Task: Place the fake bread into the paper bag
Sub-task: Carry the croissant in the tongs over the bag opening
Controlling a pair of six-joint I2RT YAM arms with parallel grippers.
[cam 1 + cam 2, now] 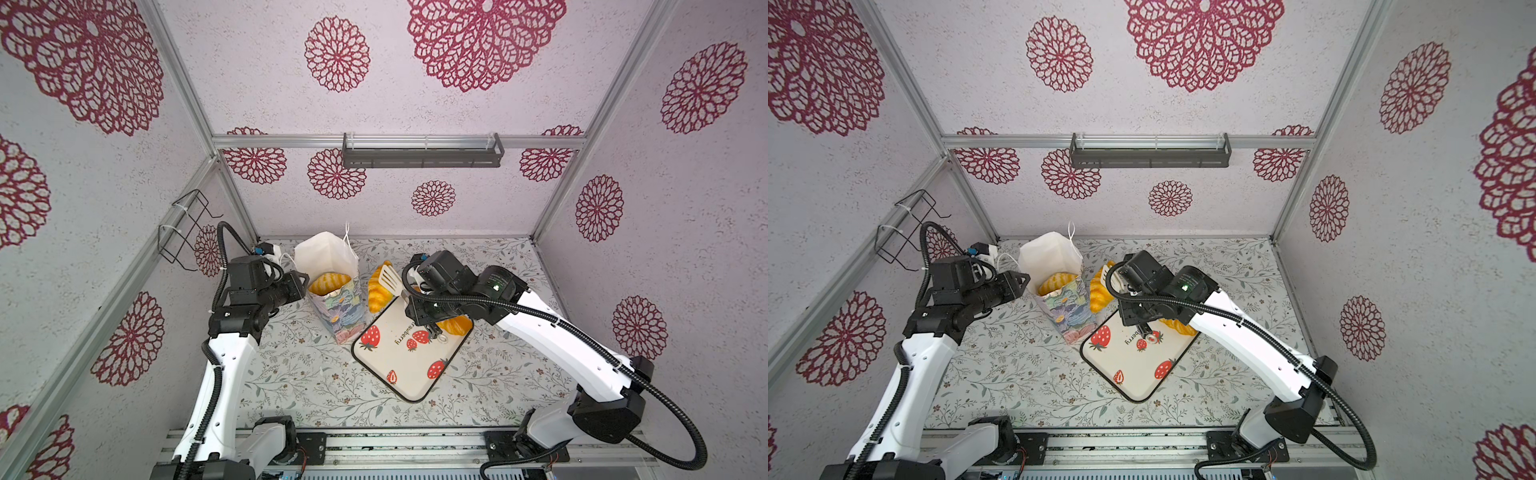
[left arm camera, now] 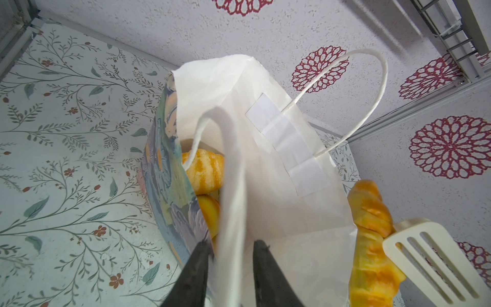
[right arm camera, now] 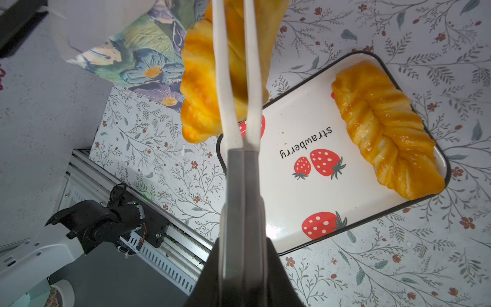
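Observation:
The paper bag (image 1: 337, 309) (image 1: 1066, 307) (image 2: 265, 159) (image 3: 138, 53) stands upright on the floral table, mouth open, with fake bread (image 1: 329, 281) (image 1: 1057, 281) (image 2: 204, 172) inside. My left gripper (image 1: 306, 279) (image 1: 1025, 279) (image 2: 232, 244) is part open at the bag's side rim. My right gripper (image 1: 410, 296) (image 1: 1133, 300) (image 3: 243, 239) is shut on white tongs (image 1: 390, 279) (image 2: 430, 255) (image 3: 236, 106). The tongs clamp a long twisted loaf (image 1: 379, 293) (image 1: 1098, 294) (image 2: 372, 239) (image 3: 202, 87) just right of the bag's mouth. Another pastry (image 1: 456, 325) (image 1: 1180, 327) (image 3: 385, 127) lies on the tray.
The strawberry-print tray (image 1: 405, 374) (image 1: 1133, 376) (image 3: 292, 191) lies right of the bag under my right arm. A wire rack (image 1: 187, 228) hangs on the left wall and a grey shelf (image 1: 422, 154) on the back wall. A metal rail (image 1: 395, 446) runs along the table's front.

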